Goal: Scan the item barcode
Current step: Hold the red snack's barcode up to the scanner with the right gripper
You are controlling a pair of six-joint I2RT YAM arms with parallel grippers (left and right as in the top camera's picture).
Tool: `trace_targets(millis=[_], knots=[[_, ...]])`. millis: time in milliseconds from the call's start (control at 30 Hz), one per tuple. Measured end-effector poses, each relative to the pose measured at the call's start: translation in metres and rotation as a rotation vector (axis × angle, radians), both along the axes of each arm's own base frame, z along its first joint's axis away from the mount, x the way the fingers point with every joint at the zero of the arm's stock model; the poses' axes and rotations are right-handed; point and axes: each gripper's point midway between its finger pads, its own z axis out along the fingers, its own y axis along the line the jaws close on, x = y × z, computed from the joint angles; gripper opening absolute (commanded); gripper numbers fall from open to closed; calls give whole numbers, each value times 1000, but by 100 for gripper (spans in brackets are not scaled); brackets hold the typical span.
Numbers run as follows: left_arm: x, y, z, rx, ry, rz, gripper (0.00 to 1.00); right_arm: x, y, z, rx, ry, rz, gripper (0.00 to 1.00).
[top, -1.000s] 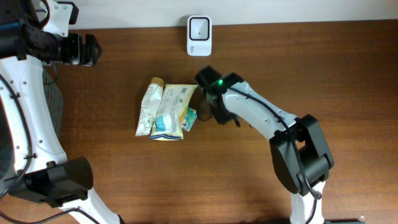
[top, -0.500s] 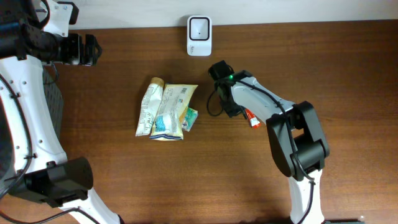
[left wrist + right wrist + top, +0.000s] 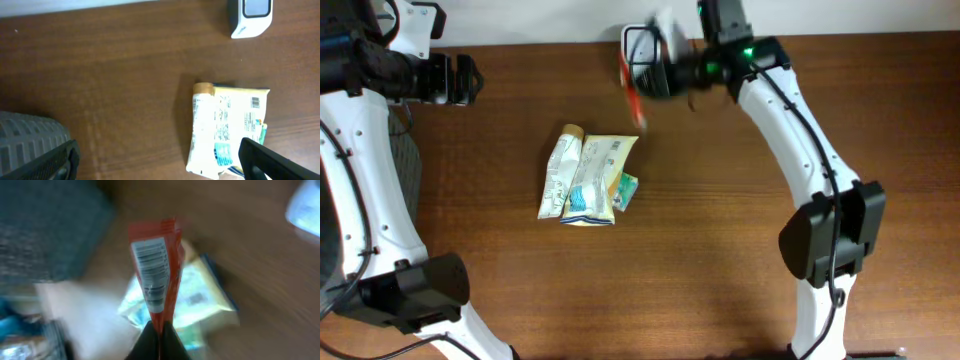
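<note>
A slim red packet hangs above the table's back edge, in front of the white scanner, and my right gripper is shut on its end. The right wrist view is motion-blurred; there the red packet rises from my pinched right gripper with its white barcode label facing the camera. My left gripper hovers open at the far left, holding nothing. In the left wrist view the left gripper shows only its fingertips.
A pile of pale yellow and white snack packets lies at mid-table, with a small green packet at its right edge. The same pile and the scanner appear in the left wrist view. The table's back edge meets a white wall.
My right gripper shut on the red packet beside the pile, lifted it and swung it back towards the scanner. The left arm has not moved.
</note>
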Motion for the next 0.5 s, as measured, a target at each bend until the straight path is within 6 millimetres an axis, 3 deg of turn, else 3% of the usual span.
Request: trace_targets(millis=[67,100,133,233,300,367,500], knots=[[1,0,1,1,-4,0,99,22,18,45,252,-99,82,4],[1,1,2,4,-9,1,99,31,23,58,330,-149,111,4],[0,0,1,1,-5,0,99,37,28,57,402,-95,134,4],[0,0,1,1,-5,0,99,66,25,-14,446,202,64,4],[0,0,1,1,-5,0,99,95,0,-82,441,371,-56,4],[0,0,1,2,-5,0,99,110,-15,-100,443,399,-138,4],[0,0,1,1,-5,0,99,123,-17,-126,444,466,-233,4]])
